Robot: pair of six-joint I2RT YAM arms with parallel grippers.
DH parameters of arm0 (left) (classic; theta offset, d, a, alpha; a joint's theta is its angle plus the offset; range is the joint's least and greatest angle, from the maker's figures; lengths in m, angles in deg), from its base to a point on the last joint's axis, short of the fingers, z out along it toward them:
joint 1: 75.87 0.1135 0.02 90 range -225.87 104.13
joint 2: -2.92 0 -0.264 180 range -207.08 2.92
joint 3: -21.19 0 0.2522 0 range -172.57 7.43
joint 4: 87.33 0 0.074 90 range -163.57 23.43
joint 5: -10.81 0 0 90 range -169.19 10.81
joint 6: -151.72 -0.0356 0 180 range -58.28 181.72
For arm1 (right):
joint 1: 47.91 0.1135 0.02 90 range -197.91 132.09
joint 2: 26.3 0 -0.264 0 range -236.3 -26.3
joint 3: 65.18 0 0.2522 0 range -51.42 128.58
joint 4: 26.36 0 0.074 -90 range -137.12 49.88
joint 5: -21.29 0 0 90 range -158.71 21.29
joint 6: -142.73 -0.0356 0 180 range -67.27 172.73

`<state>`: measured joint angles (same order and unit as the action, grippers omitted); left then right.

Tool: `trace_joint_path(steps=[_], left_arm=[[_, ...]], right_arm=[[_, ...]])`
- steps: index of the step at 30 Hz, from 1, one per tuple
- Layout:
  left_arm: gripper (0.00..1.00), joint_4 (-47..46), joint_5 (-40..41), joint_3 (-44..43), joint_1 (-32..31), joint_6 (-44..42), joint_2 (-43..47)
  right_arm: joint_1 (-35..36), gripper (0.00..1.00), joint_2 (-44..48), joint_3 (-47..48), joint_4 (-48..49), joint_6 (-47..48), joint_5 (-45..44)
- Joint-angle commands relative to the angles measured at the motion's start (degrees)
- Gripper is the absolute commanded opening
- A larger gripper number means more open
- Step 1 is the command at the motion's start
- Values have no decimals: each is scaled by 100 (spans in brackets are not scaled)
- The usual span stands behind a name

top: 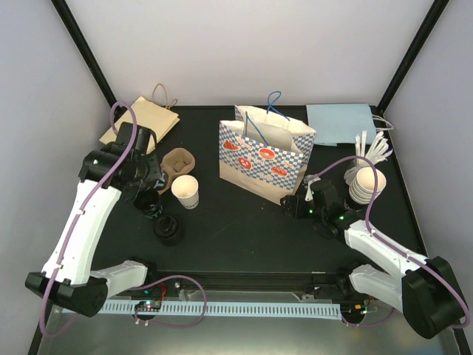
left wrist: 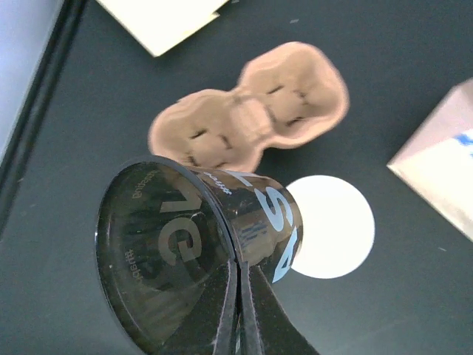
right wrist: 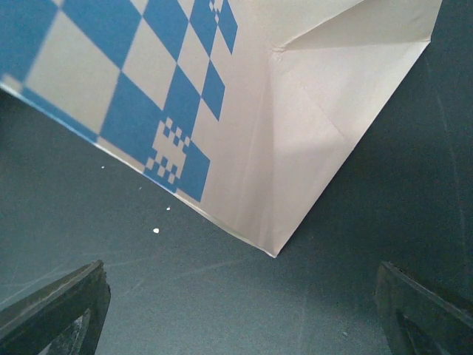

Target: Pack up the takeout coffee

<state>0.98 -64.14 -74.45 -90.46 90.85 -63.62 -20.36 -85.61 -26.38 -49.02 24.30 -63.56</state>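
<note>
Looking through the left wrist camera, you are seeing the left tool (left wrist: 240, 285) clamping together on the wall of a dark cup-shaped piece (left wrist: 170, 251) with pale lettering. The piece is tilting in the air and partly covering the open mouth of the white paper cup (left wrist: 332, 225) below it. Just beyond that cup, the pulp carrier (left wrist: 251, 118) is lying on the surface (left wrist: 89, 96).

The top camera is giving you less here: the left tool (top: 150, 198) is hanging just left of the white paper cup (top: 185, 191), and the held piece is showing only as a dark blur. That view is also showing you a stack of black lids (top: 168, 229) sitting nearer the arm bases.

On the right wrist camera, the right tool (right wrist: 236, 310) is standing wide apart with nothing in it, facing the bottom corner of the checked bag (right wrist: 148, 96). Only from above are you seeing that the checked bag (top: 266, 151) is standing upright and open mid-surface, with the right tool (top: 294, 207) near its base
</note>
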Motion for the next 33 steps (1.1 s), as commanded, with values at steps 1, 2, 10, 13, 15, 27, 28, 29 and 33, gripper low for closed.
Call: trace_joint_path(steps=[1, 2, 10, 13, 15, 27, 28, 29, 33], left_arm=[[2, -412, -808, -292, -293, -444, 330], [2, -476, -821, -323, -393, -452, 368], [2, -732, -1188, -417, -1350, -967, 504], [1, -927, -1201, -303, -1823, -1116, 517], [2, -1053, -1192, -262, -2166, -1245, 511], [2, -1202, -60, -97, -4509, -2144, -158], [1, -1204, 37, -53, -4619, -2174, -248], [2, -1218, 123, 12, -4702, -2198, -325], [2, -1436, 143, 317, -4885, -2326, -499]], right_arm=[[-24, 100, -11, 124, 169, 56, 4], [-23, 100, -2, 124, 170, 63, -4], [-24, 100, 5, 107, 164, 58, -23], [-22, 100, 56, 87, 162, 60, -24], [-24, 100, 134, 61, 169, 55, -46], [-29, 100, 705, 140, -392, -123, -547], [-30, 100, 775, 199, -518, -139, -622], [-30, 100, 845, 282, -663, -145, -708], [-30, 100, 1120, 653, -1360, -232, -1245]])
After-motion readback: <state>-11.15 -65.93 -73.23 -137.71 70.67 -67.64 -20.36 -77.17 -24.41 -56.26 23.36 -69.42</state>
